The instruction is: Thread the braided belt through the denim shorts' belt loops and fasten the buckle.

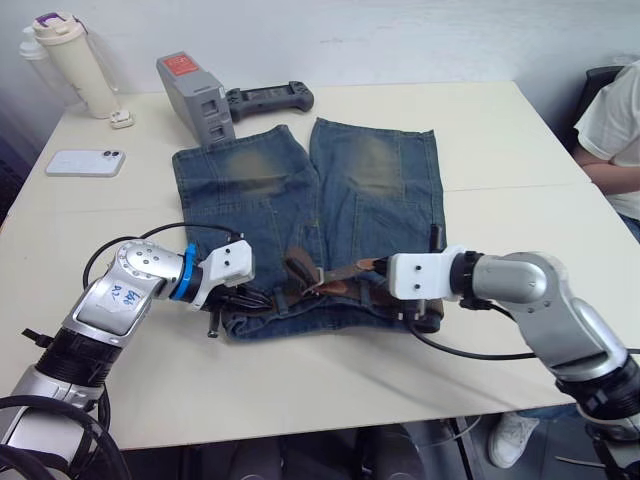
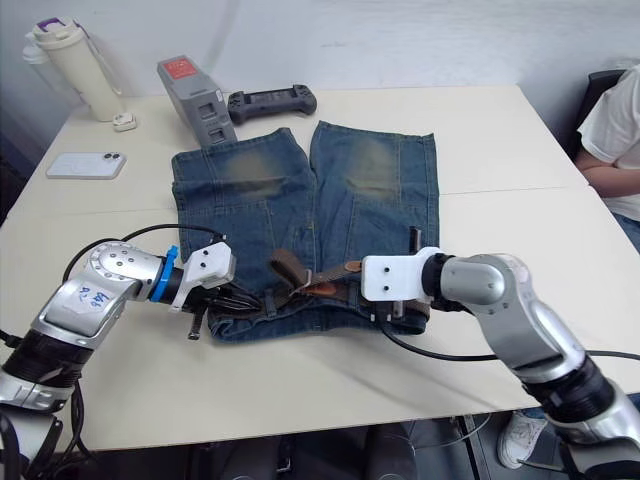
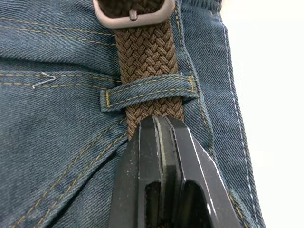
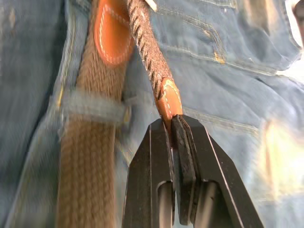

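Tabletop (image 1: 520, 130): right hand (image 4: 170, 124) pinches braided belt (image 4: 145, 52) tip.

We see both grippers crowded at the waistband of the shorts (image 1: 300, 215), near the table's (image 1: 520, 140) front edge. The left gripper (image 3: 161, 124) is closed on the belt (image 3: 147, 57), hard against 1 loop (image 3: 147, 91), with the buckle (image 3: 134, 14) just beyond. The right gripper (image 4: 172, 121) pinches the belt's leather tip. Between the 2 arms, belt slack humps over the denim. Open tabletop lies to either side and in front. At the far edge stand a grey box (image 1: 195, 95), a controller (image 1: 268, 98), a bottle (image 1: 72, 62) and a phone (image 1: 84, 162); a seated person (image 1: 615, 130) sits by the right side.
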Controlling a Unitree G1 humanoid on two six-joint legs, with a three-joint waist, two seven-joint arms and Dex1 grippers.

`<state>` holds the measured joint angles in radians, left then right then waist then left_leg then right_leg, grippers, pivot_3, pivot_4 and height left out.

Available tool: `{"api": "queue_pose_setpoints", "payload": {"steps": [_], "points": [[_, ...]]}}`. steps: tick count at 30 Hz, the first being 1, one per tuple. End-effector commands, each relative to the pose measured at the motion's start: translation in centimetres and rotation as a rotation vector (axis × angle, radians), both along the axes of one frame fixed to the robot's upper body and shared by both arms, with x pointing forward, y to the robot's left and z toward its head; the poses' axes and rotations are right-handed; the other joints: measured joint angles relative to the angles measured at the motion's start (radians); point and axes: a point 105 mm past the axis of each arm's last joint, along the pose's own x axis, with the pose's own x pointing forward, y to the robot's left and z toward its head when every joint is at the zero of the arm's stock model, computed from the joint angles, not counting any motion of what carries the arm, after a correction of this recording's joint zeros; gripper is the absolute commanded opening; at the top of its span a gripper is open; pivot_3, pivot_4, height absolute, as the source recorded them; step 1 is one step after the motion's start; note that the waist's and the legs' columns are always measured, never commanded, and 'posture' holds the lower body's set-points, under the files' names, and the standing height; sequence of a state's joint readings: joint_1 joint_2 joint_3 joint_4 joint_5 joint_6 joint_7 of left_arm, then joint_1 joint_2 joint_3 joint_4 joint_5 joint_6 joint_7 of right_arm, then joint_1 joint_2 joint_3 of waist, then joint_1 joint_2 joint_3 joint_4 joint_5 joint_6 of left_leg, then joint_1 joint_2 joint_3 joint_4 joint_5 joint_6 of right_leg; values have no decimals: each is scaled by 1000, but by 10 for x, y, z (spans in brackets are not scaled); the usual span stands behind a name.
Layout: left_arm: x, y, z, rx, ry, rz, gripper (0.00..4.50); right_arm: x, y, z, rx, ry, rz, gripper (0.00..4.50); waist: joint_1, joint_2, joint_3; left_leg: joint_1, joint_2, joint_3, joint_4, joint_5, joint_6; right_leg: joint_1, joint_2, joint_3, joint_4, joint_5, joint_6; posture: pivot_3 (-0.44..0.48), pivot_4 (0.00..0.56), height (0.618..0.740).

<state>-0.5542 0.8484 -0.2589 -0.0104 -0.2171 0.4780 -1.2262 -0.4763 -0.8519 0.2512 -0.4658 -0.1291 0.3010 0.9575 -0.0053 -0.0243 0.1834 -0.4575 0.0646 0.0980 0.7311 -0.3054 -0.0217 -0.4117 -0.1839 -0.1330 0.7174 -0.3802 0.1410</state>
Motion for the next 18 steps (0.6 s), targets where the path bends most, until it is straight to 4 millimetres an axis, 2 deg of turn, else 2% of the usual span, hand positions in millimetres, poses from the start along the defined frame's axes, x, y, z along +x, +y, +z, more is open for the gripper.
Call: {"api": "queue_pose_setpoints", "payload": {"steps": [1,10,14,18], "points": [[6,20,-15,103,33,46,0,-8,-14,23,-9,-65,5,36,4,0,0,0,0,0,0,0,0,0,0,0,0,0,0,0,150,664],[12,22,-16,130,57,-4,0,-30,-69,14,-104,-19,-126,36,7,0,0,1,0,0,1,0,0,2,0,0,-1,0,0,0,150,664],[13,26,-15,140,69,-10,0,-40,-85,4,-131,7,-171,36,5,0,-1,1,0,0,1,0,0,2,0,0,-1,0,0,0,150,664],[12,29,-13,132,90,-15,0,-40,-97,-4,-138,6,-209,36,3,1,-1,2,0,0,1,0,0,2,0,0,-2,0,0,0,150,664]]}}
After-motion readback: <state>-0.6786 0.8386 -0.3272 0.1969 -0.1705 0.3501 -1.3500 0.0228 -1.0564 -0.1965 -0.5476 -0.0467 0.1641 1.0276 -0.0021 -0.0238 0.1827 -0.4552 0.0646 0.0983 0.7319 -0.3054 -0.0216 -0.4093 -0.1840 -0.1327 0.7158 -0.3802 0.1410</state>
